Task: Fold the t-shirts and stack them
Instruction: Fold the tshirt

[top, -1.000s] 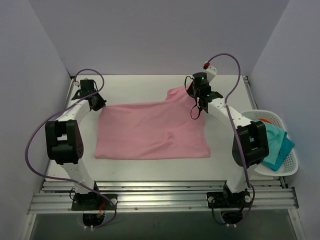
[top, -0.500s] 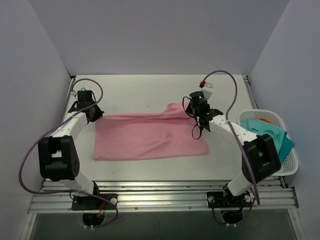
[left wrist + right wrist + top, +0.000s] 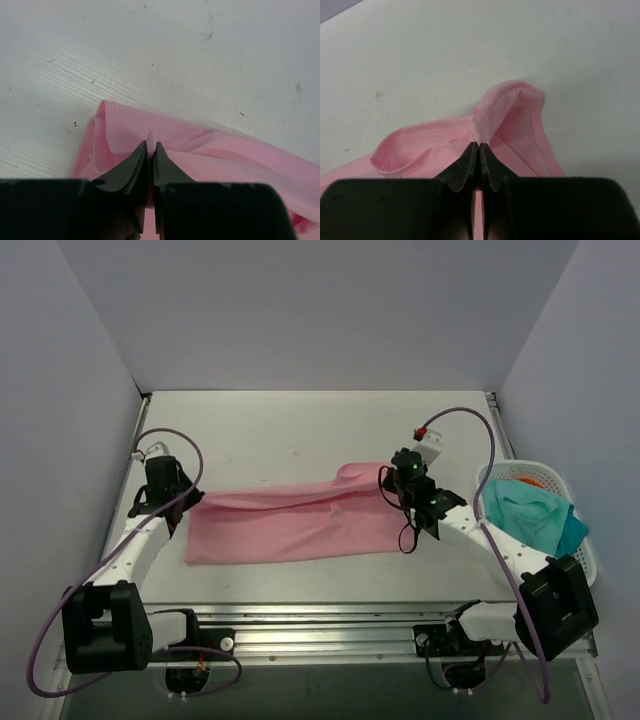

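Pink t-shirt point(image 3: 300, 525) lies across the middle of the white table point(image 3: 300, 430) as a long, low band running left to right, doubled over on itself along its far edge. Its near edge rests flat on the table surface. The left end of the band sits at the left arm's wrist and the right far corner at the right arm's wrist, so the cloth spans the space between the two arms. Left gripper point(image 3: 150, 145): jaws nearly together, only a thin slit between the tips, with a small tuck of pink cloth nipped in that slit. From the left wrist view the fabric curls into a loose roll just left of the tips and spreads away to the right in soft ridges. Right gripper point(image 3: 479, 146): jaws fully closed, tips meeting on a pinch of the same shirt. A narrow strip of pink shows between the fingers below the tips. From the right wrist view a stitched hem point(image 3: 427, 135) loops out to the left of the pinch, and a rounded fold of cloth rises just beyond and to the right of it. Both grippers are raised well above the table. At the right edge of the table stands a white basket point(image 3: 585, 570) holding teal cloth point(image 3: 535, 515), well apart from the pink shirt.
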Controlling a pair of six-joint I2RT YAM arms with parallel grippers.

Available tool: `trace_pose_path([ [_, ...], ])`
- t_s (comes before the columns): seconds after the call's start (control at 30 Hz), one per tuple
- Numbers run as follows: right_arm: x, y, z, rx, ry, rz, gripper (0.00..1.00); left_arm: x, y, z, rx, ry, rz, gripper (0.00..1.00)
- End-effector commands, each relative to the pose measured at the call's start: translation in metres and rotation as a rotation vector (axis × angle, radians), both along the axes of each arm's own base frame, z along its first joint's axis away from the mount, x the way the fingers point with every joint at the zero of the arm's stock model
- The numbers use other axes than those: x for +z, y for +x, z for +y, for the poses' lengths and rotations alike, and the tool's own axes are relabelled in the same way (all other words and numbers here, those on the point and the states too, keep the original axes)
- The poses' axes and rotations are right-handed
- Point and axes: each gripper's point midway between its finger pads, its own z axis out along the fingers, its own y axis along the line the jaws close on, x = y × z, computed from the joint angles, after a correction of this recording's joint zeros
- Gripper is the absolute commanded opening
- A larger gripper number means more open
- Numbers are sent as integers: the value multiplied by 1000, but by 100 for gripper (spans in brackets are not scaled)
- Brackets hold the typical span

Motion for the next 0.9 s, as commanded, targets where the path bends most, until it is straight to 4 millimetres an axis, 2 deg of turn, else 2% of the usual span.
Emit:
trace_pose_path([
  [0.0,-3,-11,-5,-34,-5,-13,0,16,2,1,-27,23,-84,16],
  [0.1,-23,-27,-4,-41,-14,28,0,7,-10,1,-36,33,-29,17],
  [0.13,-27,-34,1,-30,-17,35,0,4,-13,1,-38,36,-17,17],
  [0.17,-32,-40,-3,-63,-17,38,1,0,-17,3,-29,42,4,18],
  [0.23,-42,-52,-8,-97,-28,61,28,-3,-23,2,-26,45,14,19],
  [0.27,-41,-56,-6,-120,-6,48,49,-10,-30,4,-12,52,37,22],
  [0.3,-49,-64,-10,-134,-17,65,97,-9,-34,6,10,59,38,42],
  [0.33,-51,-68,-12,-150,-18,66,100,-11,-38,9,52,49,44,63],
  [0.37,-51,-72,-12,-163,-13,61,100,-15,-43,11,68,49,55,79],
  [0.4,-52,-74,-16,-199,-6,52,100,-8,-44,12,80,49,26,94],
  [0.43,-50,-75,-15,-204,0,44,100,-6,-46,1,52,50,13,94],
  [0.57,-45,-79,-10,-198,-6,38,100,16,-54,-5,60,82,-53,94],
  [0.6,-44,-79,-10,-200,-14,37,100,30,-53,-6,60,82,-94,94],
  [0.63,-37,-76,-7,-201,-8,27,100,36,-52,-9,49,77,-112,94],
  [0.73,-34,-75,-1,-200,-21,31,100,62,-43,-22,-20,62,-189,94],
  [0.87,-53,-77,3,-195,-38,64,100,77,-24,-35,-93,70,-229,94],
])
